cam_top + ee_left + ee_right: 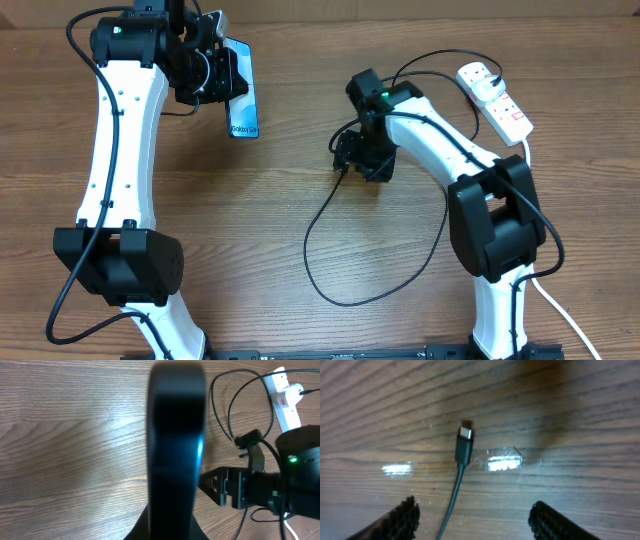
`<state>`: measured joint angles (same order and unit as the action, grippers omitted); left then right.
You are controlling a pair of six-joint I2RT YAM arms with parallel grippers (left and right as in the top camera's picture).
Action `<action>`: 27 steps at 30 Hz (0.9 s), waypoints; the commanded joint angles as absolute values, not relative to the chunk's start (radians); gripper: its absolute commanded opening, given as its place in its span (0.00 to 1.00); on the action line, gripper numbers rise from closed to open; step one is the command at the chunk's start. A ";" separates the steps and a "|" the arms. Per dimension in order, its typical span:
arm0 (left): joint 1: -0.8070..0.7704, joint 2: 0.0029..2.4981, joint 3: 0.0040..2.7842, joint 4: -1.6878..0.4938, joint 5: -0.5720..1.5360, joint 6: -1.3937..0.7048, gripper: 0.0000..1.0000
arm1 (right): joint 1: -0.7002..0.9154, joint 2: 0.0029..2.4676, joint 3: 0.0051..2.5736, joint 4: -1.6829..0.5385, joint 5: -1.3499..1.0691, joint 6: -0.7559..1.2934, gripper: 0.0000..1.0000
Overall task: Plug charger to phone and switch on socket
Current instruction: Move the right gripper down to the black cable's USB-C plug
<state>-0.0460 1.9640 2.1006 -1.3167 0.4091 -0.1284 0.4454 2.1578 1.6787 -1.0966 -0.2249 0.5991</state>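
Observation:
My left gripper (222, 72) is shut on the phone (242, 98), which shows its blue lit screen with "Galaxy" text at the back left. In the left wrist view the phone (175, 445) stands edge-on between the jaws as a dark blurred slab. The charger's thin black cable (320, 215) loops over the table to the white socket strip (505, 108) at the back right. My right gripper (348, 158) is open, low over the table. In the right wrist view the cable's plug tip (465, 435) lies on the wood just ahead of the open fingers (475, 522), and the cable passes between them.
The socket strip with red switches also shows in the left wrist view (286, 407), with my right arm (280, 490) in front of it. A thick white cord (560, 310) runs down the right edge. The table is bare wood (250, 230).

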 commanded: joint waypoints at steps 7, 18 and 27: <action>-0.053 1.958 2.105 -1.316 0.408 -0.139 0.04 | 0.538 2.170 1.676 -1.048 -0.012 0.775 0.51; -0.053 1.958 2.105 -1.330 0.408 -0.138 0.04 | 0.585 2.172 1.674 -1.002 0.123 0.846 0.44; -0.053 1.958 2.105 -1.335 0.408 -0.138 0.04 | 0.585 2.220 1.674 -1.001 0.091 0.845 0.44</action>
